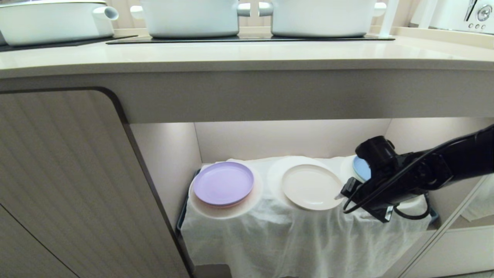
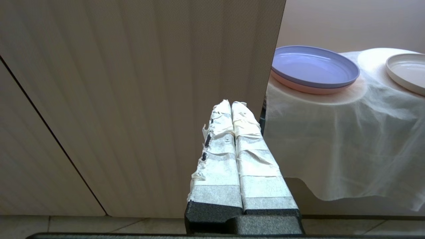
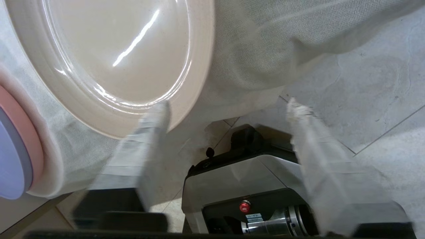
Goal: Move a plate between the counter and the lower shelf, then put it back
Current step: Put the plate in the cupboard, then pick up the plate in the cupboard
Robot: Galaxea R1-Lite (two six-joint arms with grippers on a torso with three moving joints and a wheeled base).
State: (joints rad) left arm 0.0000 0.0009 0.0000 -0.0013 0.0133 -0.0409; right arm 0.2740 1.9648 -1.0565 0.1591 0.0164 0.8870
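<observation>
While my right gripper [image 1: 341,193] reaches into the lower shelf [image 1: 293,139] from the right side, its taped fingers [image 3: 146,132] stand apart, one tip over the near rim of the plate [image 1: 310,186] and the other clear of it, out past the cloth edge. Nothing is clamped yet (jaws are wide, w/ the plate rim between them only partly). That cream plate sits flat on the middle pad of the shelf, on the white cloth [image 1: 270,235] that drapes down the front. To its left, a lilac plate [image 1: 223,182] rests on a pink one [image 2: 298,87]; to its right, a blue plate [image 1: 361,168] shows partly behind my arm. Above, the counter [image 1: 247,58] carries three white pots [image 1: 191,17] at the back. My left gripper [image 2: 232,106] is parked low beside the ribbed cabinet door [image 1: 61,173], fingers pressed together & holding nothing.
</observation>
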